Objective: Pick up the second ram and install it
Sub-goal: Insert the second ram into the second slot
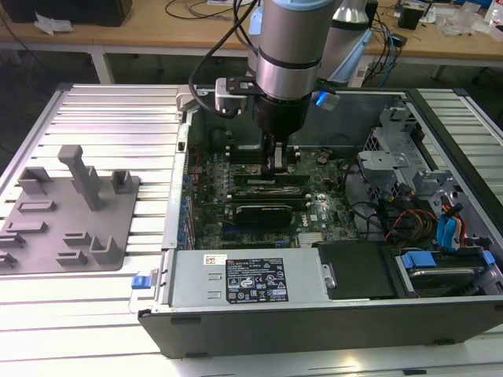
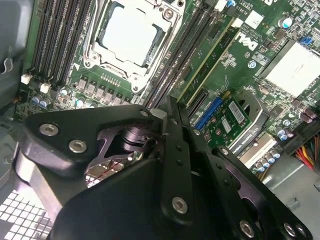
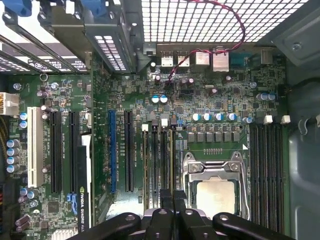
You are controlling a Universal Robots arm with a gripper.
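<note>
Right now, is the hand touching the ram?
Cannot tell. In the second wrist view the hand covers the near end of the ram, hiding any contact or gap.

Arm (image 1: 287, 39) vert., tool (image 1: 279, 166) straight down w/ fingers (image 3: 166, 201) together

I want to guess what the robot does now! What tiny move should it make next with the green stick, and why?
Probably a small, gentle push straight down. The gripper is right above the middle of the second ram, which stands on edge along a slot beside the processor socket. I cannot tell if it is fully clicked in, so pressing slowly seems safest.
</note>
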